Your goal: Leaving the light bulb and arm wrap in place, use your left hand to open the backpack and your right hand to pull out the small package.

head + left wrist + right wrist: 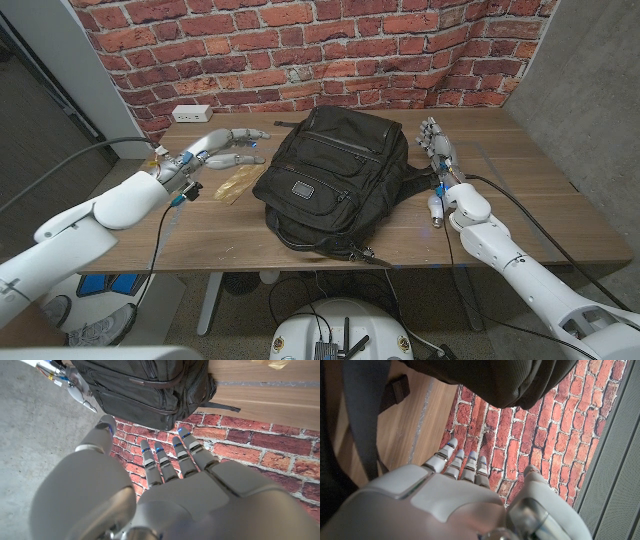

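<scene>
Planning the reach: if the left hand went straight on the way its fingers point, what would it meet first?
Likely the black backpack: the left hand points toward its upper left side, with only bare table between. Height is unclear, so it might pass above.

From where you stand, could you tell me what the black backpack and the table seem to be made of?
The black backpack looks like woven nylon fabric, matte, with a ribbed weave and zip seams. The table appears wood or wood-look laminate, brown grain, low sheen.
</scene>
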Controlling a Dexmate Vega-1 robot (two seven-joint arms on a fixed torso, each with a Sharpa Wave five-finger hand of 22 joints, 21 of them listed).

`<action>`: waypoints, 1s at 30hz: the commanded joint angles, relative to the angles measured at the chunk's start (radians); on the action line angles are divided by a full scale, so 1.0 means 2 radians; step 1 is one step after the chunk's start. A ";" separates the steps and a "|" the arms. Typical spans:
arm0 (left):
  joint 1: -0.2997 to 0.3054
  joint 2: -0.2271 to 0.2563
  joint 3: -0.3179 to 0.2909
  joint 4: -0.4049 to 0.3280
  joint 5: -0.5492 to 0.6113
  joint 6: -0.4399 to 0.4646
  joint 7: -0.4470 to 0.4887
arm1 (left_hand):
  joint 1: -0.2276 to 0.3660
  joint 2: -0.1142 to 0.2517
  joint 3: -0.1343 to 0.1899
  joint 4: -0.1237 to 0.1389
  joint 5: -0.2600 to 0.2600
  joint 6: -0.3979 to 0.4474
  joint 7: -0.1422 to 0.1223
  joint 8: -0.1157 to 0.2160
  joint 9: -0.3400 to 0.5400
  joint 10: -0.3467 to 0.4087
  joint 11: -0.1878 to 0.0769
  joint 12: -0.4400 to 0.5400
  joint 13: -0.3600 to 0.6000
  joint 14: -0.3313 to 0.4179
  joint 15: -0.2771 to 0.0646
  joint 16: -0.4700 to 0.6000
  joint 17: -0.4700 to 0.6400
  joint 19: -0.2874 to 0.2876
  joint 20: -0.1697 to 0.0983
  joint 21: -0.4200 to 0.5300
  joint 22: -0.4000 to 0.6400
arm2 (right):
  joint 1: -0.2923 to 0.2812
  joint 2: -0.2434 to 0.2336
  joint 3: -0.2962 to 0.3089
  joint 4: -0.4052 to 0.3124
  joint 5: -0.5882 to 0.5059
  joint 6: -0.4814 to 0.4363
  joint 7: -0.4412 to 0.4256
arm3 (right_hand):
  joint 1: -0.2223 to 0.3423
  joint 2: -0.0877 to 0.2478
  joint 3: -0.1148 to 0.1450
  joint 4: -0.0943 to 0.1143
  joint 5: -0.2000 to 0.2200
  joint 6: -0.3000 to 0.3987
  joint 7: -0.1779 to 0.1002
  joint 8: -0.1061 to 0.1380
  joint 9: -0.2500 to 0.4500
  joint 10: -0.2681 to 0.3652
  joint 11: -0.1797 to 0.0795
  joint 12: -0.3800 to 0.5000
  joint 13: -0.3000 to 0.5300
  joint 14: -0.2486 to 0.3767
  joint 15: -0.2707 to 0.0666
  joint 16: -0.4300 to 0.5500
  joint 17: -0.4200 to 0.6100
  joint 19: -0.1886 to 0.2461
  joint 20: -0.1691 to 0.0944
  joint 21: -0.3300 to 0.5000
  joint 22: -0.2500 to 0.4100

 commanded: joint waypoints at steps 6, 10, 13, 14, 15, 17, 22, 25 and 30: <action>0.043 -0.017 -0.059 -0.039 0.147 -0.023 -0.010 | 0.023 -0.005 -0.010 -0.001 -0.001 0.012 -0.008 0.001 0.001 0.012 -0.007 -0.003 0.000 0.004 -0.087 -0.001 0.001 0.009 -0.082 0.002 0.001 | -0.003 -0.008 0.004 -0.013 0.003 -0.020 -0.008 | 0.001 0.011 0.001 -0.004 0.000 -0.002 0.000 -0.001 0.001 -0.001 -0.002 0.000 0.000 -0.001 -0.021 -0.003 0.001 -0.002 -0.020 -0.001 0.001; 0.051 -0.033 -0.072 -0.047 0.190 -0.034 -0.004 | 0.029 -0.007 -0.013 -0.001 -0.001 0.013 -0.010 0.000 0.001 0.013 -0.008 -0.004 0.000 0.003 -0.087 -0.001 0.001 0.010 -0.082 0.001 0.001 | 0.002 -0.006 0.001 -0.007 0.001 -0.020 -0.007 | 0.001 0.011 0.001 -0.005 0.000 -0.002 0.000 -0.001 0.001 -0.001 -0.002 0.000 0.000 -0.001 -0.021 -0.003 0.000 -0.002 -0.020 -0.001 0.001; 0.055 -0.041 -0.080 -0.052 0.229 -0.043 0.000 | 0.032 -0.007 -0.014 -0.001 -0.002 0.014 -0.011 -0.001 0.001 0.013 -0.009 -0.005 0.000 0.003 -0.087 -0.001 0.001 0.010 -0.082 0.001 0.001 | 0.006 -0.002 0.000 -0.002 0.000 -0.019 -0.008 | 0.002 0.011 0.001 -0.005 0.000 -0.002 0.000 -0.001 0.001 0.000 -0.002 0.000 0.000 -0.001 -0.021 -0.003 0.000 -0.002 -0.020 0.000 0.001; 0.058 -0.044 -0.084 -0.056 0.246 -0.043 0.002 | 0.033 -0.008 -0.015 -0.001 -0.002 0.014 -0.012 -0.001 0.001 0.013 -0.009 -0.005 0.000 0.003 -0.087 -0.001 0.001 0.010 -0.082 0.001 0.001 | 0.007 -0.001 -0.001 0.000 -0.001 -0.018 -0.009 | 0.002 0.011 0.001 -0.005 0.000 -0.002 0.000 -0.001 0.001 -0.001 -0.002 0.000 0.000 -0.001 -0.021 -0.003 0.000 -0.002 -0.020 0.000 0.001; 0.061 -0.047 -0.086 -0.058 0.265 -0.045 0.007 | 0.036 -0.008 -0.016 0.000 -0.002 0.016 -0.012 -0.001 0.001 0.014 -0.009 -0.005 0.000 0.004 -0.087 -0.001 0.001 0.010 -0.082 0.001 0.001 | 0.008 0.000 -0.002 0.001 -0.002 -0.017 -0.009 | 0.002 0.011 0.001 -0.005 0.000 -0.002 0.000 -0.001 0.001 -0.001 -0.002 0.000 0.000 -0.001 -0.021 -0.003 0.000 -0.002 -0.020 0.000 0.001; 0.065 -0.056 -0.088 -0.062 0.288 -0.045 0.009 | 0.042 -0.007 -0.019 0.001 -0.002 0.017 -0.012 -0.002 0.001 0.019 -0.008 -0.004 0.000 0.005 -0.087 -0.001 0.001 0.011 -0.082 0.001 0.002 | 0.009 0.002 -0.002 0.005 -0.002 -0.015 -0.009 | 0.002 0.011 0.001 -0.006 0.000 -0.002 0.000 -0.001 0.001 -0.001 -0.002 -0.001 0.000 -0.001 -0.021 -0.003 0.000 -0.002 -0.019 0.000 0.001; 0.072 -0.074 -0.093 -0.061 0.318 -0.065 0.024 | 0.047 -0.005 -0.022 0.002 -0.002 0.018 -0.013 -0.003 0.001 0.021 -0.009 -0.005 0.000 0.007 -0.088 0.000 0.001 0.012 -0.082 0.001 0.002 | 0.012 0.007 -0.004 0.011 -0.004 -0.013 -0.012 | 0.002 0.011 0.001 -0.007 0.000 -0.003 0.000 -0.001 0.001 -0.001 -0.001 -0.001 0.000 -0.001 -0.021 -0.003 -0.001 -0.002 -0.019 0.000 0.001; 0.083 -0.087 -0.105 -0.068 0.350 -0.073 0.037 | 0.049 -0.005 -0.023 0.002 -0.002 0.017 -0.014 -0.004 0.001 0.020 -0.010 -0.005 0.000 0.008 -0.088 0.000 0.001 0.012 -0.082 0.001 0.002 | 0.015 0.009 -0.005 0.015 -0.005 -0.011 -0.013 | 0.002 0.011 0.001 -0.007 -0.001 -0.003 0.000 -0.001 0.001 -0.001 -0.002 -0.001 0.000 -0.001 -0.021 -0.003 -0.001 -0.002 -0.019 0.000 0.001; 0.106 -0.108 -0.128 -0.089 0.392 -0.072 0.035 | 0.052 -0.005 -0.026 0.003 -0.002 0.017 -0.016 -0.005 0.001 0.020 -0.010 -0.006 0.000 0.008 -0.088 -0.001 0.002 0.012 -0.083 0.001 0.002 | 0.020 0.013 -0.007 0.021 -0.007 -0.010 -0.013 | 0.002 0.011 0.001 -0.007 -0.001 -0.003 0.000 -0.001 0.001 -0.001 -0.002 -0.001 0.000 -0.001 -0.020 -0.003 -0.001 -0.002 -0.018 0.001 0.001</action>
